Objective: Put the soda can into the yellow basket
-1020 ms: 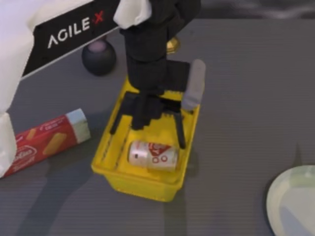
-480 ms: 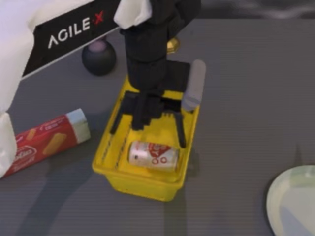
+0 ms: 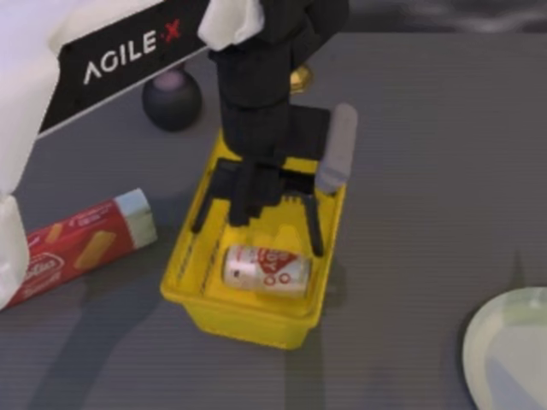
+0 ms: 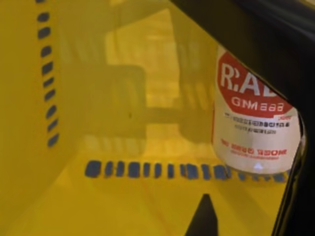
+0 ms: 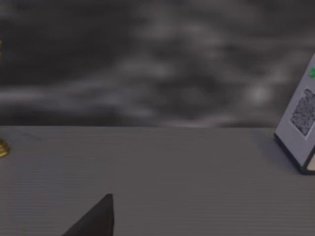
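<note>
Grey table [image 3: 427, 171] fills most of what you see from above. On it, your biggest thing is the yellow basket [image 3: 184, 256], sitting near the middle, a bit to the left. Its black handles are folded down inside it.

Your left arm reaches in from the top left, white with a black band. Its left gripper [image 3: 256, 226] hangs over the far part of the basket, and you can see its two black fingers [image 3: 313, 226] closed together on a basket handle. It is holding on.

Look at the red biscuit packet [image 3: 73, 248] next. It lies flat on the table to the left of the basket, close to it but not touching.

At the bottom right corner you can see part of a pale green plate [image 3: 508, 354], well apart from the basket.

A dark round ball [image 3: 171, 100] sits behind the basket, near the arm, and a small gold thing [image 3: 299, 79] peeks out beside the arm; you cannot tell what it is.

Last and smallest, the soda can [image 3: 265, 270] lies on its side on the basket floor, at the near end, just below the closed fingers. In the left wrist view you see the can [image 4: 256, 123] against the yellow floor, close to the slotted wall.

Your right arm is out of sight from above. Its wrist view shows only bare table, a card with a square code [image 5: 302, 115], and one dark fingertip, so you cannot tell how its fingers stand.
</note>
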